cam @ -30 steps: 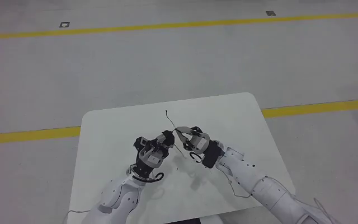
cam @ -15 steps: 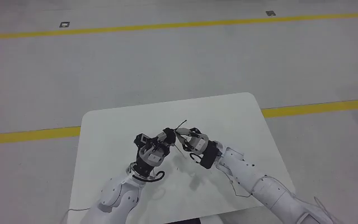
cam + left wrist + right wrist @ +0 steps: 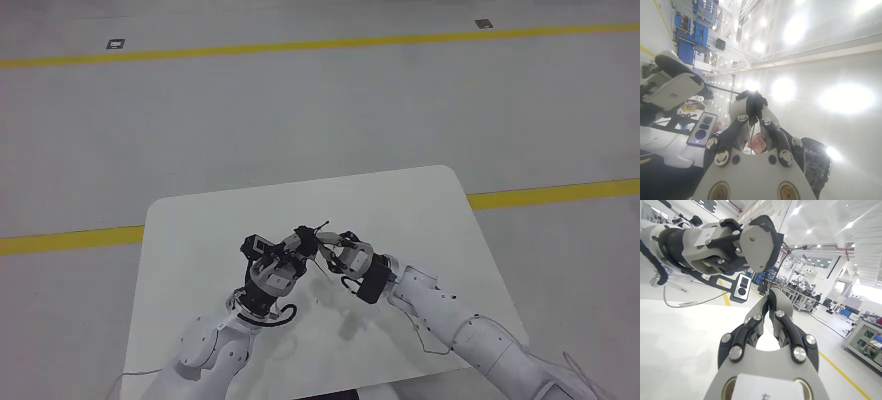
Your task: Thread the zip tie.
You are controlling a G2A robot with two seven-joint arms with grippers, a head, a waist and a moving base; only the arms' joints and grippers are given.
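The zip tie (image 3: 321, 226) is a thin black strap held above the white table (image 3: 420, 210), between the two grippers. My left gripper (image 3: 299, 240) is shut on the strap partway along, between its black fingertips (image 3: 752, 100). From there the strap (image 3: 723, 89) runs straight to my right gripper (image 3: 705, 92), which appears shut on it. In the right wrist view my right gripper (image 3: 769, 294) has its jaws pressed together, and the left gripper (image 3: 777, 244) hangs close above and beyond it. A short free end of the strap pokes out past both grippers in the top view.
The grippers meet over the middle of the table, a little toward its far side. Bare tabletop (image 3: 677, 323) lies all around them. Grey floor with yellow lines (image 3: 300, 45) surrounds the table.
The tie's free end stood long and pointed away from me; it has swung to the right and now sticks out much shorter. Both grippers have drawn slightly closer together.
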